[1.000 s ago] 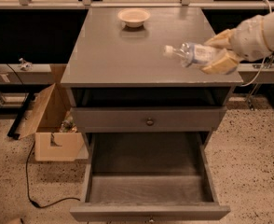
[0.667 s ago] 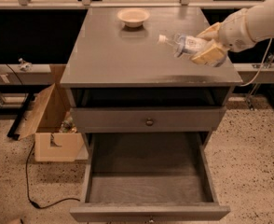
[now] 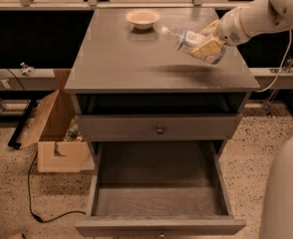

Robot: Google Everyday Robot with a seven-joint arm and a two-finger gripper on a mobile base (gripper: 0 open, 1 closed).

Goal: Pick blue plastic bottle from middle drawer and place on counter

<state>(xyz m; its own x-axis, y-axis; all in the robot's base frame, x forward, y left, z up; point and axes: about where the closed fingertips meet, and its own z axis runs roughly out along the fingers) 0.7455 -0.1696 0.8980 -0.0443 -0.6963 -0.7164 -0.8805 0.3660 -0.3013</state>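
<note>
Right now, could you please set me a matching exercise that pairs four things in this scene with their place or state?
Things:
1. blue plastic bottle
2. cream bowl
3. middle drawer
4. cardboard box

Places or states:
A. pulled open, below the counter
B. on the floor, left of the drawers
C. held tilted in the end effector, above the counter's right side
D. standing at the back of the counter

Pairs: 1-C, 2-D, 3-A, 4-B.
</note>
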